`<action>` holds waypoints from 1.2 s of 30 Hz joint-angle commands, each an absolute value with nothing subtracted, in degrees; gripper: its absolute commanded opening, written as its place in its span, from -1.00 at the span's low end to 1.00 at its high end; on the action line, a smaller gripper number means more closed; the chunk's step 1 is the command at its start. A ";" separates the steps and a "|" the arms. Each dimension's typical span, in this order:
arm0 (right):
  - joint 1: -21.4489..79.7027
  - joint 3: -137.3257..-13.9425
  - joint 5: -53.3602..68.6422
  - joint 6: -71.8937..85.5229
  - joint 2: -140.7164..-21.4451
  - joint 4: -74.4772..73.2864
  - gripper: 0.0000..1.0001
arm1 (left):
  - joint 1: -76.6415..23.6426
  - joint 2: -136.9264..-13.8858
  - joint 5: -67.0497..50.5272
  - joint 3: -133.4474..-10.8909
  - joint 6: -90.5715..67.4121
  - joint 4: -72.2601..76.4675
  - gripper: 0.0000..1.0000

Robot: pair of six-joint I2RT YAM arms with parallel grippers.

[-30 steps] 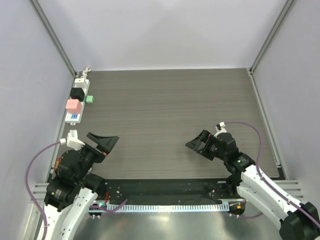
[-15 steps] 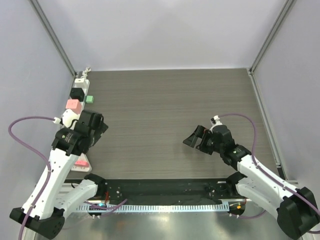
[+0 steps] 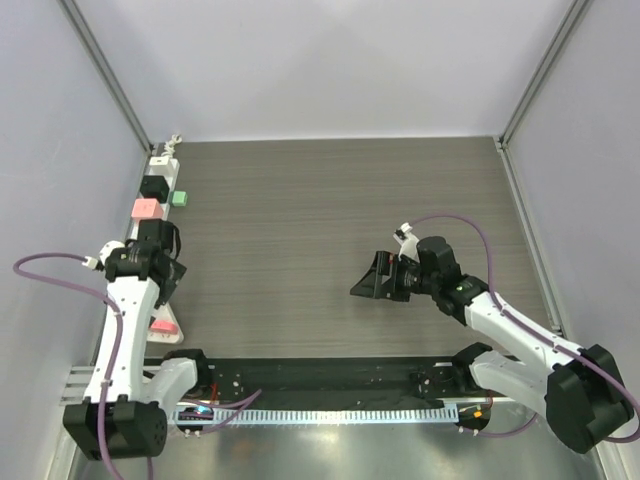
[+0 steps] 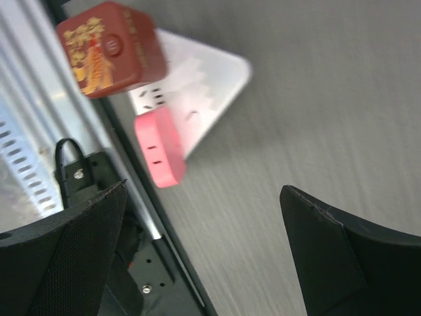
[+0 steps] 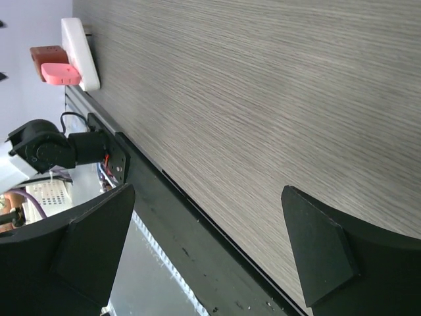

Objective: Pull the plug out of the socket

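Note:
The socket is a long white power strip [image 3: 160, 168] lying along the table's left edge. A black plug [image 3: 153, 187] and a pink plug [image 3: 147, 208] sit in its far half. In the left wrist view a dark red plug with gold print [image 4: 108, 49] stands on the strip [image 4: 197, 82] near its near end, beside a pink block [image 4: 160, 148]. My left gripper [image 3: 152, 265] hovers over the strip's near half, open and empty [image 4: 202, 197]. My right gripper [image 3: 368, 282] is open and empty [image 5: 208, 191] over the middle of the table, pointing left at the strip end [image 5: 79, 49].
A small green block [image 3: 180, 197] lies on the table just right of the black plug. A black rail with the arm bases [image 3: 320, 375] runs along the near edge. Grey walls and metal posts close in the left, right and far sides.
My left arm has swung leftward over the power strip at the left. My right gripper has moved left and turned toward the strip. Both stayed open.

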State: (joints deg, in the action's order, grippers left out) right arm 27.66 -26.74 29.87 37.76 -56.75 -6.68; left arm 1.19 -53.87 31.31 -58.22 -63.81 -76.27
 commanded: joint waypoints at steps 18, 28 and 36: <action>36.82 -38.91 35.25 41.13 -76.09 14.31 1.00 | 14.06 -48.69 24.70 -45.18 -69.08 -70.49 0.58; 45.08 -52.28 34.10 44.03 -89.73 18.54 0.99 | 14.59 -48.52 25.66 -42.90 -70.57 -68.73 0.36; 48.08 -67.65 36.65 44.91 -102.55 17.05 0.99 | 14.85 -48.51 27.07 -42.01 -71.02 -67.24 0.19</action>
